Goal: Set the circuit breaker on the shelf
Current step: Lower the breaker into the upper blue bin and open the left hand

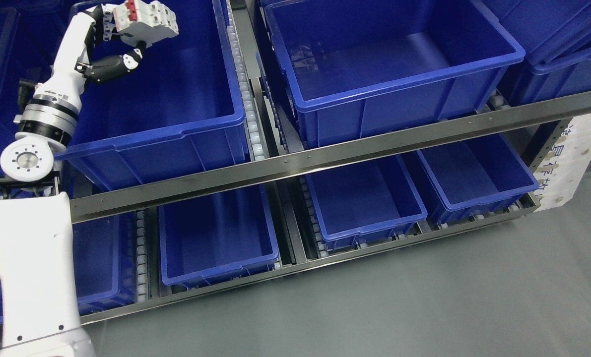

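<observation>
My left arm rises from the lower left of the head view. Its hand (121, 37) is shut on a white circuit breaker (149, 22) with red switch levers. The hand holds the breaker in the air over the far left part of a large blue bin (176, 131) on the upper shelf level. The black thumb curls under the breaker and the white fingers clamp it from above. The right arm is not in view.
A second large blue bin (399, 89) stands to the right on the upper level. A steel rail (325, 156) runs across the shelf front. Smaller blue bins (216, 233) (364, 198) (474, 176) sit on the lower level. Grey floor (424, 297) lies in front.
</observation>
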Motion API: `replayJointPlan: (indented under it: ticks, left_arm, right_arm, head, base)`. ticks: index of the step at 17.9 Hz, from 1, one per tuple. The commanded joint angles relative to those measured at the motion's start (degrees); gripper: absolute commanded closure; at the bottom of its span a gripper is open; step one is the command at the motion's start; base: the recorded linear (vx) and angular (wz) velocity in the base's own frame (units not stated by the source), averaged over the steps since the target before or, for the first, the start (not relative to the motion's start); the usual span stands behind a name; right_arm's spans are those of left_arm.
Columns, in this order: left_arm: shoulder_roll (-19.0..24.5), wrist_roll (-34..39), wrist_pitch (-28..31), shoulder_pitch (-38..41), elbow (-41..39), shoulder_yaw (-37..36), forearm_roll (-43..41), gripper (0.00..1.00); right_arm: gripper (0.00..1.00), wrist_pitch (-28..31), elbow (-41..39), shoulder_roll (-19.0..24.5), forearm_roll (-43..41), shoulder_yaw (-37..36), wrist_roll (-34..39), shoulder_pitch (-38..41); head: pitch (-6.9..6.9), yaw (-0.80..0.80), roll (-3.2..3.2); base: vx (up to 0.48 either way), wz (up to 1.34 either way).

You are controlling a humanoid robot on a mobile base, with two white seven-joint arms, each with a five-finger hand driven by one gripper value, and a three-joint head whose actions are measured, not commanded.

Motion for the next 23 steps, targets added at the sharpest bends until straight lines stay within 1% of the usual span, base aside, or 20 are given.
replayJointPlan:
  ticks: [1,2,5,9,11,17,18,20,22,23]
  left_arm:
    - [4.26,-1.53,-0.56,-11.93,30.93,-7.89,-11.28,0.75]
    - [4.78,-1.35,-0.48,-13.86,34.01,-7.98,-11.37,0.75]
    - [6.02,-1.26,-0.48,-16.77,39.21,-8.85,-12.16,0.75]
    - [5.32,-1.18,0.05,-18.09,42.99,-15.69,-12.95,0.75]
    - [5.05,-0.13,0.05,-21.42,47.20,-17.90,-12.95,0.75]
    - [5.31,1.72,0.05,-22.49,48.28,-18.17,-12.86,0.74]
    - [5.23,2.42,0.05,-22.49,48.28,-18.00,-12.86,0.72]
    - [5.14,3.30,0.05,-22.49,48.19,-17.82,-12.86,0.64]
    - [5.05,4.27,0.05,-22.58,48.19,-17.82,-12.86,0.50]
    - [5.05,4.80,0.05,-22.67,48.11,-17.82,-12.86,0.45]
  right_arm:
    - [0.00,1.75,0.00,-1.00,0.01,1.14,-0.12,-0.01]
    - [0.00,1.75,0.00,-1.00,0.01,1.14,-0.12,-0.01]
    - [0.00,1.75,0.00,-1.00,0.01,1.14,-0.12,-0.01]
    - [0.00,1.75,0.00,-1.00,0.01,1.14,-0.12,-0.01]
    - [0.00,1.75,0.00,-1.00,0.01,1.14,-0.03,-0.01]
    - [0.00,1.75,0.00,-1.00,0.01,1.14,-0.12,-0.01]
    - [0.00,1.75,0.00,-1.00,0.01,1.14,-0.12,-0.01]
    - [0.00,1.75,0.00,-1.00,0.01,1.14,-0.03,-0.01]
    - [0.00,1.75,0.00,-1.00,0.01,1.14,-0.12,-0.01]
    - [0.00,1.75,0.00,-1.00,0.01,1.14,-0.12,-0.01]
  head:
    - [0.00,0.00,0.00]
    - [0.00,0.00,0.00]
    - [0.00,0.00,0.00]
    - [-0.01,0.00,0.00]
    - [-0.01,0.00,0.00]
    - [-0.01,0.00,0.00]
    - [-0.01,0.00,0.00]
    - [-0.01,0.00,0.00]
    - [-0.01,0.00,0.00]
    - [-0.01,0.00,0.00]
  base:
    - [0.002,-0.06]
    - [0.002,-0.06]
    - [0.000,0.02]
    - [0.000,0.04]
    - [-0.005,-0.02]
    - [-0.001,-0.01]
    - [0.000,0.00]
    - [0.000,0.00]
    - [0.000,0.00]
    - [0.000,0.00]
